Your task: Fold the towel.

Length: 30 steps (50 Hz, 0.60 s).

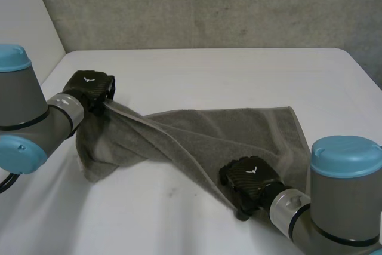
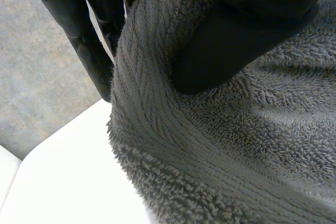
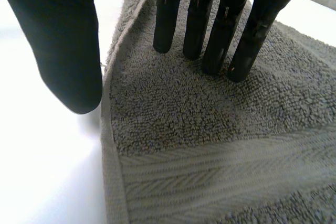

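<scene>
1. Hiding much of its own surface in folds, the grey towel (image 1: 239, 129) lies twisted across the white tabletop (image 1: 209, 70), running from about 10 o'clock to 5 o'clock.
2. The right arm (image 1: 340, 189) stands in front of the towel's corner near 4 o'clock.
3. The left hand (image 1: 91, 88), at 10 o'clock, is grasping a raised end of the towel. In its wrist view the thumb (image 2: 236, 40) presses the cloth against the fingers (image 2: 84, 40), which are partly behind it.
4. The right hand (image 1: 248, 180), at 5 o'clock, is released. Its straight fingers (image 3: 199, 19) rest tips-down on the towel just inside its edge, and its thumb (image 3: 68, 51) is over bare tabletop beside that edge.
5. A grey wall (image 1: 209, 4) stands behind the tabletop at 12 o'clock.
</scene>
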Each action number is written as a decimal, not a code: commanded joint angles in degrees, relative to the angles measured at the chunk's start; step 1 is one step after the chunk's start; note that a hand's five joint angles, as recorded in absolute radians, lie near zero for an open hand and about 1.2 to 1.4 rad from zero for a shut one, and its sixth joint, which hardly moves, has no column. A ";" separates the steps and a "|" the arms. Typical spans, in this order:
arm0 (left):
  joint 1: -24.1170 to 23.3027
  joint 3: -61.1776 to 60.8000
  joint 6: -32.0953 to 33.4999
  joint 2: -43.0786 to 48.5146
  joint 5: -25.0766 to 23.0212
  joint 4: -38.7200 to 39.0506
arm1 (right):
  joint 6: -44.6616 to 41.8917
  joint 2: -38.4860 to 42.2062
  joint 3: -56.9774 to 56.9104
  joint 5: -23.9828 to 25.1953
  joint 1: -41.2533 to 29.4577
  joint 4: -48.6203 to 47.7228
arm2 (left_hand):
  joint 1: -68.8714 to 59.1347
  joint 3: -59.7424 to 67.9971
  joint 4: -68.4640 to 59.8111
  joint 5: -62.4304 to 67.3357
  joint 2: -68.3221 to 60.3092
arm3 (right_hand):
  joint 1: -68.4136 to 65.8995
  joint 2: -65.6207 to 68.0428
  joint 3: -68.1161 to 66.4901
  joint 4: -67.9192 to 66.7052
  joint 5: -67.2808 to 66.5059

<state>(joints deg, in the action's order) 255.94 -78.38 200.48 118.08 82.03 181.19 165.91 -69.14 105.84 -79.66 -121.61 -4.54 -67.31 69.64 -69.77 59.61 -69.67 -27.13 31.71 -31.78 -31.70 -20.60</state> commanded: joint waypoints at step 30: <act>0.00 -1.34 0.08 -0.31 -0.12 0.04 | -0.23 0.15 1.91 -2.25 0.50 0.50 | -12.69 10.36 -10.23 10.39 -10.33 | -4.99 0.41 -0.34 -0.42 -1.51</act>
<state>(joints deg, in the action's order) 255.94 -79.71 200.49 117.78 81.94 181.23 165.67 -67.84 105.91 -82.35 -121.05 -5.74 -67.31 69.63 -69.78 59.61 -69.67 -26.19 29.60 -29.19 -29.18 -19.71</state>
